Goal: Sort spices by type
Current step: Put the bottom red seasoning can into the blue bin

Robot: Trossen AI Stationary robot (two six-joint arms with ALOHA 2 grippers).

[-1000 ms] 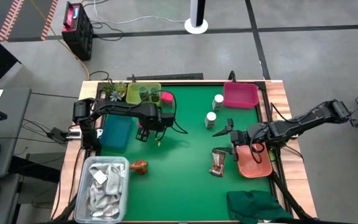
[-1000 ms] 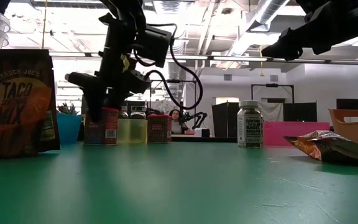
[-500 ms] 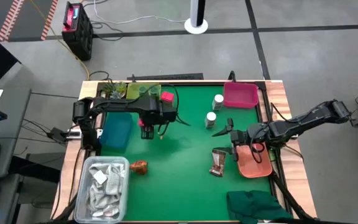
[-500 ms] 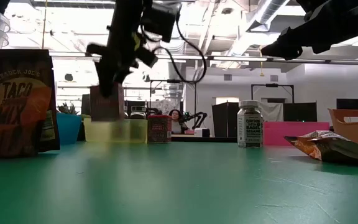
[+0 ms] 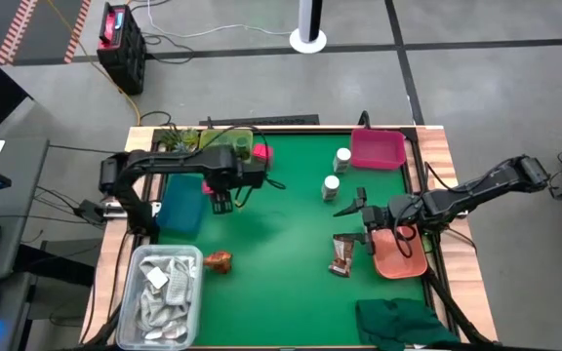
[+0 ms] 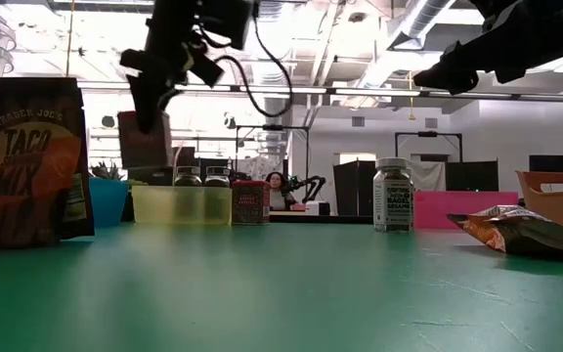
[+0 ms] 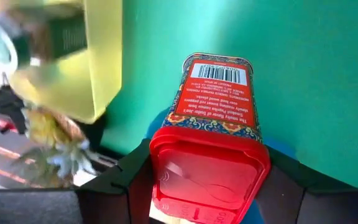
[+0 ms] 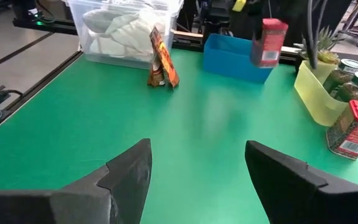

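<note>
From above, the left gripper (image 5: 220,202) hangs beside the blue bin (image 5: 182,207), and the right gripper (image 5: 357,216) waits over the brown sachet (image 5: 342,253). Low view: the red-capped pack (image 6: 145,140) rides above the worktop (image 6: 281,284), left of the yellow tray (image 6: 182,204). Left wrist view: fingers (image 7: 114,180) clamp the pack's red lid. Right wrist view: its fingers (image 8: 132,168) spread wide, empty.

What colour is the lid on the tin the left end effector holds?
Red lid; left wrist view shows it best.
</note>
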